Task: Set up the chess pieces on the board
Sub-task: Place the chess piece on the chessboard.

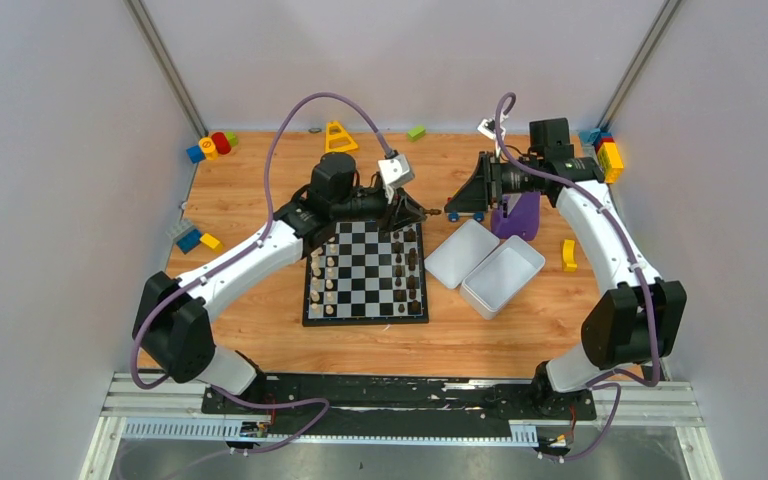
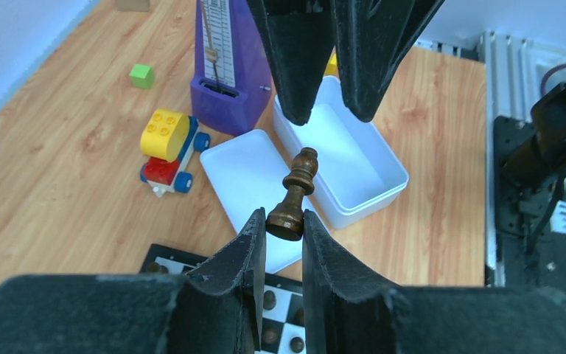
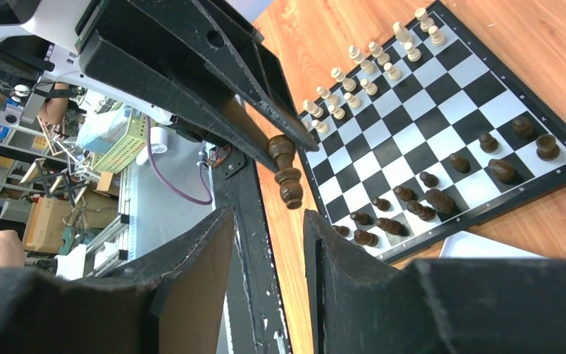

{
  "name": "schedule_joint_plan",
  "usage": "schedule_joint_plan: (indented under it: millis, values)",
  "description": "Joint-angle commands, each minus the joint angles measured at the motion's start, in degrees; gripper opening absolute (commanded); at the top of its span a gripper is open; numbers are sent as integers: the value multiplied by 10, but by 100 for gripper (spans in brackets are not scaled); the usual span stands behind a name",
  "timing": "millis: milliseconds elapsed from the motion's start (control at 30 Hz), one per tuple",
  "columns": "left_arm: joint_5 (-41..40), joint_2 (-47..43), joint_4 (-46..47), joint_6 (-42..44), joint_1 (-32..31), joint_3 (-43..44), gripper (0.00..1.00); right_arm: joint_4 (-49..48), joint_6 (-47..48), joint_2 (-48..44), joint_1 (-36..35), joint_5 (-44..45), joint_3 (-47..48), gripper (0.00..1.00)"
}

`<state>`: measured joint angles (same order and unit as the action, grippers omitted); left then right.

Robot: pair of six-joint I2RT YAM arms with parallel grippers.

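1. A tall dark brown turned-wood chess piece (image 2: 297,193) with a knobbed crown is in the air. The left jaws are clamped on its round base, and the rest of it juts out past their tips.
2. In the top view it hangs just past the far right corner of the flat black-and-grey checked chessboard (image 1: 368,292), at about 1 o'clock from the board's centre. Below it is bare wooden tabletop (image 1: 260,200).
3. The right jaws stand apart, tips aimed at the crown from close by. They touch nothing.
4. On the board, the pale cream pieces (image 1: 326,275) line the 9 o'clock side and the dark brown pieces (image 1: 408,265) line the 3 o'clock side. I cannot make out which dark square is free.
5. The piece is likely light, stiff and smooth, and its round surfaces could let it pivot or slip between flat pads. Held only at the foot, the long body acts as a lever.
6. A grip on the narrow waist under the crown would probably suit better. It would leave the base free to meet its square flat.
7. The dark pieces stand close together, so a wide approach could topple them.
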<state>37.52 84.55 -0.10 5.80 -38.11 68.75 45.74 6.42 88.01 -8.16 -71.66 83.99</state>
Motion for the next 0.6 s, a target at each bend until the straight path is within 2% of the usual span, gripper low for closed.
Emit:
schedule_joint_plan:
  millis: [0,167,367,567]
  values:
    - [14,-8,104,-99,5,-11,0,-87,-68,-13,0,9,-11,42]
    - [23,-5,129,-120,6,-16,0,-119,-101,-11,0,17,-22,43]
    - [21,-3,142,-130,6,-20,0,-142,-125,-3,-1,-18,-26,43]
    - [18,1,145,-129,6,-20,0,-156,-136,1,-10,-40,-29,36]
